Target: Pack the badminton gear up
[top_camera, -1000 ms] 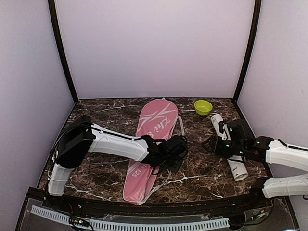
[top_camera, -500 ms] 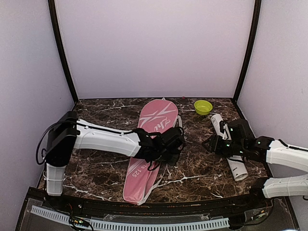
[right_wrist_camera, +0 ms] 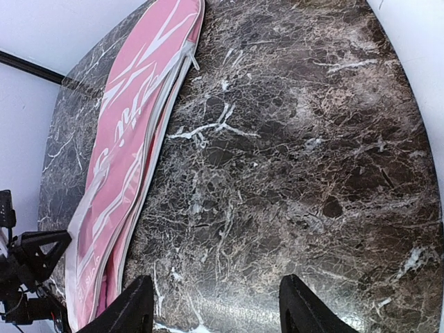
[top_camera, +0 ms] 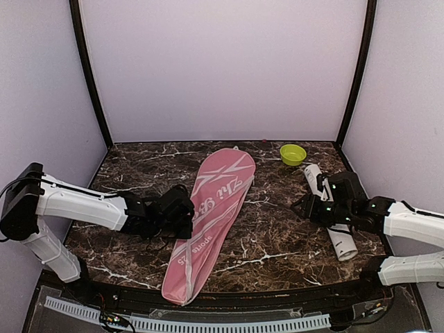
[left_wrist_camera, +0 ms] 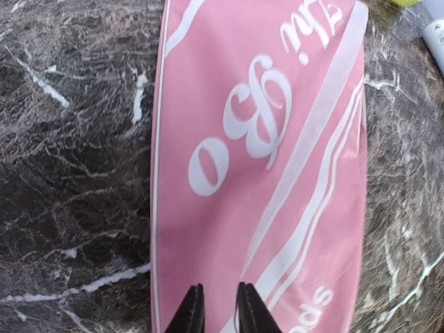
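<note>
Pink racket cover (top_camera: 215,201) — L gripper (left_wrist_camera: 220,295) jaws nrly together over it, hold unclear; thin fabric may slip. R gripper (right_wrist_camera: 218,291) wide, empty.

The right arm (top_camera: 409,223) hides much of the white tube (top_camera: 344,244).

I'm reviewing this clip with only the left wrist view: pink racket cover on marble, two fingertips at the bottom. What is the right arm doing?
Observer: The right gripper hangs open over the marble table, right of the cover, holding nothing.
Operator: There's a white sliver at my right edge. What is it?
Observer: A white tube lying on the table, the right arm crossing over its middle.
Operator: And the yellow-green bit in my top corner?
Observer: A small green bowl near the far right corner, beyond the tube's far end.
</note>
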Controlling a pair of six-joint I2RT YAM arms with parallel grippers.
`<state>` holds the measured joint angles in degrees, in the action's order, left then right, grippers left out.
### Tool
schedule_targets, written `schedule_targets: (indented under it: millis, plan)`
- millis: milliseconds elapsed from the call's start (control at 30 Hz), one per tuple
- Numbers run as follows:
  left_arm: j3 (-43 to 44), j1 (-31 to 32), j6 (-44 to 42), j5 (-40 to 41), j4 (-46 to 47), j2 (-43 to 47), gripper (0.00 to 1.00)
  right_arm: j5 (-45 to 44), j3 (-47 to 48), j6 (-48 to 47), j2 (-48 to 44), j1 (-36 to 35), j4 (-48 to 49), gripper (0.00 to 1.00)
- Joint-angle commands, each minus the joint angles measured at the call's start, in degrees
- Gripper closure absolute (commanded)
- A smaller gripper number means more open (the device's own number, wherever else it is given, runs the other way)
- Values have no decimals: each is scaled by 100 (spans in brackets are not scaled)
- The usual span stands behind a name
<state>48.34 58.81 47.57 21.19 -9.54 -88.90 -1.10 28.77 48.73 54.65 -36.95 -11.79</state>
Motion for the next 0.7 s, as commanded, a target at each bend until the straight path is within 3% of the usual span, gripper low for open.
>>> schedule_targets:
  millis: [0,100,167,367,667]
  plan:
    - [-101,26,64,-88,47,444,66,22,-2,-52,-59,45,247,37]
    - [172,34,-400,31,-115,421,47,-1,13,-89,-108,41,233,37]
    - [439,66,-743,108,-203,320,41,-19,5,-85,-136,46,223,37]
    - [1790,462,-1851,292,-429,-732,37,-56,-79,-48,-224,47,239,36]
    - [4105,553,-2069,725,-1965,-2823,34,-80,-125,-48,-325,54,171,35]
